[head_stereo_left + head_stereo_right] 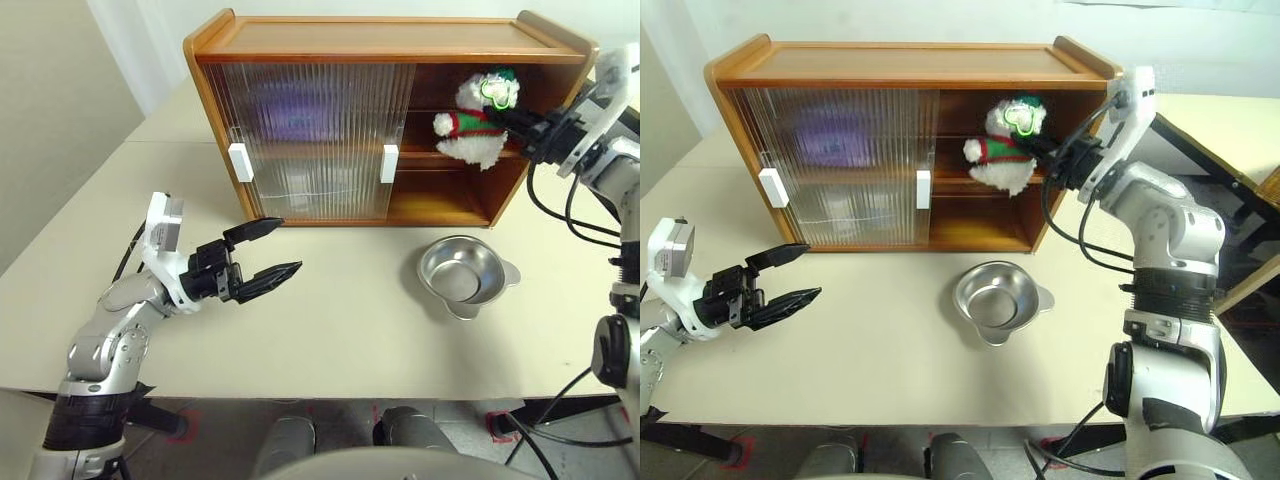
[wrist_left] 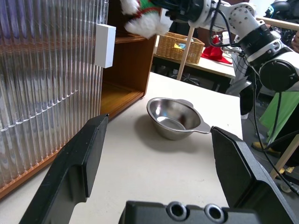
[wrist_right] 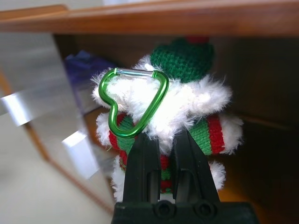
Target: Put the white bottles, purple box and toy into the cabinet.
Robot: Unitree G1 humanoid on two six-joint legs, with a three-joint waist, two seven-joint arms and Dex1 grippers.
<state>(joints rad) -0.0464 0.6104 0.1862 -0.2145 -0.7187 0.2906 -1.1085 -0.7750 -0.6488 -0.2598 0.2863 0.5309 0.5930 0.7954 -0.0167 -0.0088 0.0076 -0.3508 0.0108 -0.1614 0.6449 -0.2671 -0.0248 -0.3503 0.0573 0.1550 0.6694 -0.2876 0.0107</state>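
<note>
Left gripper [image 1: 268, 256] is idling open, lower left; our right gripper [image 3: 164, 145] is clamping the toy [image 1: 474, 122] at the cabinet [image 1: 380, 35] opening, upper right; purple box [image 1: 835, 135] is showing behind the door.

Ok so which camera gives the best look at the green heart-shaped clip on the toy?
The right wrist view: the green heart-shaped clip appears large and whole against the toy, just above the right hand gripping the plush. Both eye views show it as a tiny green loop near the toy's head. In the left wrist view the toy is cut off at the edge.
</note>
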